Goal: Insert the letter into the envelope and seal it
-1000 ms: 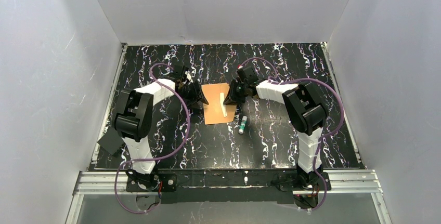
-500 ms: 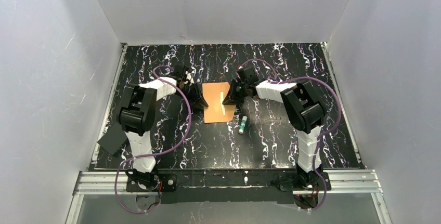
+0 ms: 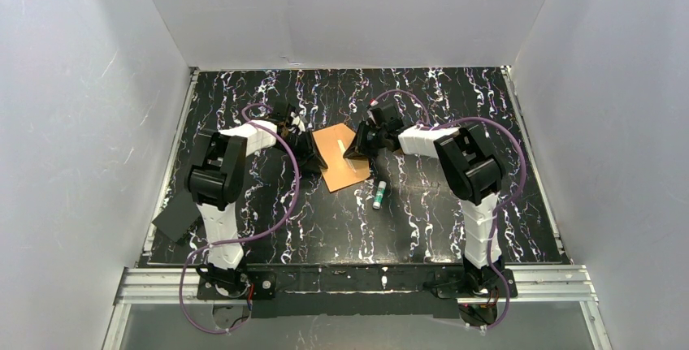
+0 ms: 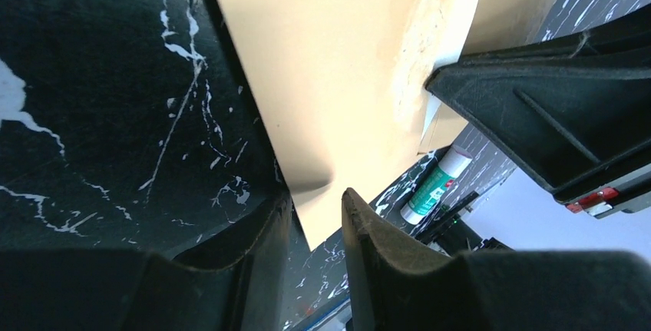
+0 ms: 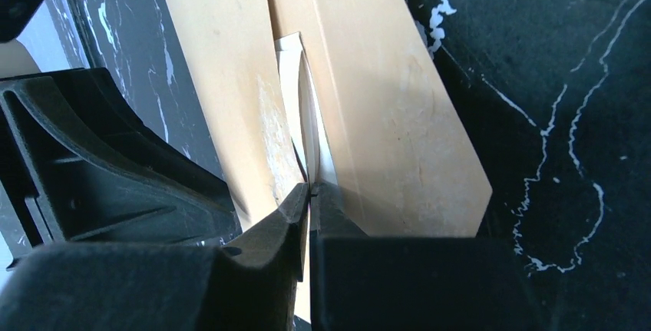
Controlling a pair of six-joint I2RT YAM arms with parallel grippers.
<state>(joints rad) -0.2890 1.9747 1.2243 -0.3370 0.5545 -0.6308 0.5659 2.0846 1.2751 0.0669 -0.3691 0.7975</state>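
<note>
The orange-brown envelope point(image 3: 341, 160) lies skewed on the black marbled table point(image 3: 439, 220), between my two grippers. It also fills the left wrist view point(image 4: 330, 62) and the right wrist view point(image 5: 384, 100). My right gripper point(image 3: 356, 148) point(image 5: 311, 187) is shut on the edge of the envelope's flap, at the pale strip point(image 5: 295, 93), and holds the flap raised. My left gripper point(image 3: 308, 155) point(image 4: 315, 196) is open, and the envelope's near corner lies between its fingers. The letter shows as a pale strip in the envelope's opening.
A green-and-white glue stick point(image 3: 379, 194) point(image 4: 434, 185) lies on the table just near-right of the envelope. A flat black object point(image 3: 175, 220) sits at the table's near-left edge. White walls enclose the table on three sides.
The envelope has turned from square to skewed, its near end swinging right. Both grippers have closed in on it, and the right one has shifted slightly left with the flap.
</note>
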